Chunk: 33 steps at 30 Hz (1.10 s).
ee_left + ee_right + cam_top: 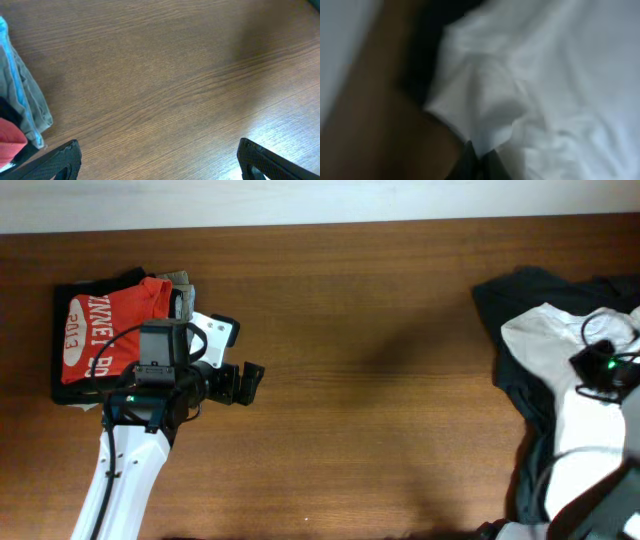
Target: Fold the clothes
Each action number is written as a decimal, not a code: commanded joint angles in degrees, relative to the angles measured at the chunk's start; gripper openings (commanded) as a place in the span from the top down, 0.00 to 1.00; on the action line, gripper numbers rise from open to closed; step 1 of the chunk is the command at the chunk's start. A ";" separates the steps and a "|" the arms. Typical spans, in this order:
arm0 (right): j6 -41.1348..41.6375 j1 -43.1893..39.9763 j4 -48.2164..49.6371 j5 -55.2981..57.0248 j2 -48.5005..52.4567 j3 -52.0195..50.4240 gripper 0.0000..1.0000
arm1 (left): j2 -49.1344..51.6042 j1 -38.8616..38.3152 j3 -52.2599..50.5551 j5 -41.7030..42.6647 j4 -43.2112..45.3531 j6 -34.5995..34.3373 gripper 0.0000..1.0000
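**Q:** Where is the white T-shirt?

**Me:** The white T-shirt (pixel 540 330) lies crumpled at the right end of the table (pixel 380 380). It is heaped on dark garments (pixel 520 295) that spread out beneath it and past its edges. Nothing about it is flat; it is all ridges and hollows.

**Q:** And your right fingers?

**Me:** My right gripper (pixel 479 161) is holding part of the shirt above the table. My wrist picture is blurred, but it shows the two dark tips pressed together with a raised ridge of the white cloth (pixel 485 95) running down into them. I am pinching that fold. Beside it I see a dark strip of the other clothing, then the brown wood.

**Q:** Your left side?

**Me:** My left gripper (pixel 246 383) is well apart from the shirt, over the left part of the table, with its fingers spread wide. In my left wrist view one fingertip (pixel 62 159) sits in each lower corner, with only bare wood grain between them. They hold nothing.

**Q:** What is close to that hand?

**Me:** Just beside it is a folded stack with a red shirt (pixel 100 330) with white lettering on top. Grey and blue cloth (pixel 30 100) shows at the stack's edge.
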 commanded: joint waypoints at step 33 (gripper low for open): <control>7.21 57.77 -18.34 23.87 -33.83 3.61 0.21 | 50.51 -15.72 27.10 -13.49 3.61 11.28 0.30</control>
